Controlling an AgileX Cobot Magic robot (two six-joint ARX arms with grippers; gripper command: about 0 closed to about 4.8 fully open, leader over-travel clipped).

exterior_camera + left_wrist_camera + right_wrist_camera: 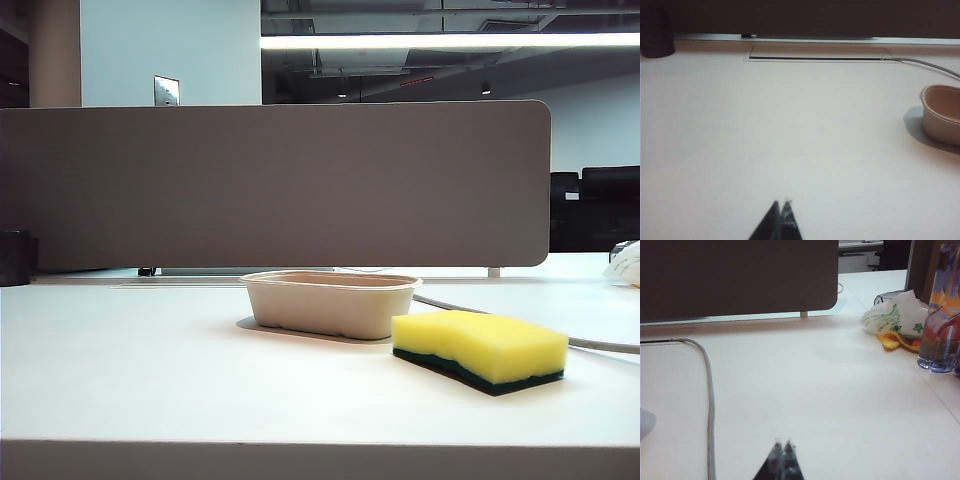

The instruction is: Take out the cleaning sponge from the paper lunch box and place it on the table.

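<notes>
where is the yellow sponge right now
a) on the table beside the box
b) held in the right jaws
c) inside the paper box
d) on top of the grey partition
a: the sponge lies flat on the table, just in front and to the right of the paper box, while the left gripper and right gripper hang shut and empty, away from it.

One cleaning sponge point(481, 349), one paper lunch box point(331, 303), one cable point(708, 400), two hands point(780, 204) point(782, 443)

Cleaning sponge point(482, 348) on table point(150, 380), right of and before paper lunch box point(330, 303), partition point(275, 185) behind.
</notes>
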